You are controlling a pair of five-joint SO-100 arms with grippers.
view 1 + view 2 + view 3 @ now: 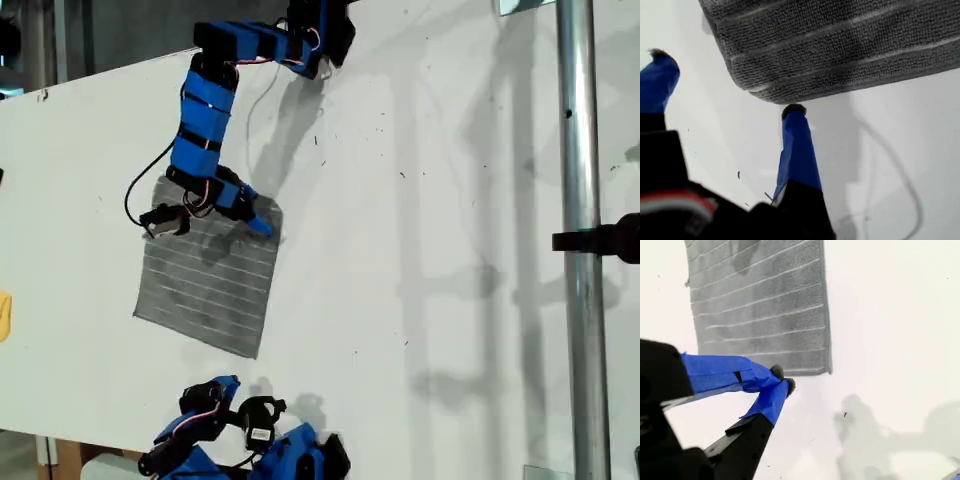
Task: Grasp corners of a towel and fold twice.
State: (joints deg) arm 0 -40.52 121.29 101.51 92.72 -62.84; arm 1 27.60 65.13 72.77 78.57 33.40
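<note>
Grey striped terry towel (208, 275) lies flat on white table (420, 250), toward exterior view's left.

My first gripper (725, 82): jaws spread, one fingertip just beside rounded towel corner (760, 90), nothing held.

My second gripper (782, 380): jaws pressed together, empty, just beside near corner (826, 369).

Risks:
- First gripper closes short of hem; grips nothing.
- Single-corner lift skews fold.

Obscured: far towel edge in exterior view, behind blue arm.

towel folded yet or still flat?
Flat, unfolded: the towel lies spread as one layer on the table, no doubled edge visible.
</note>
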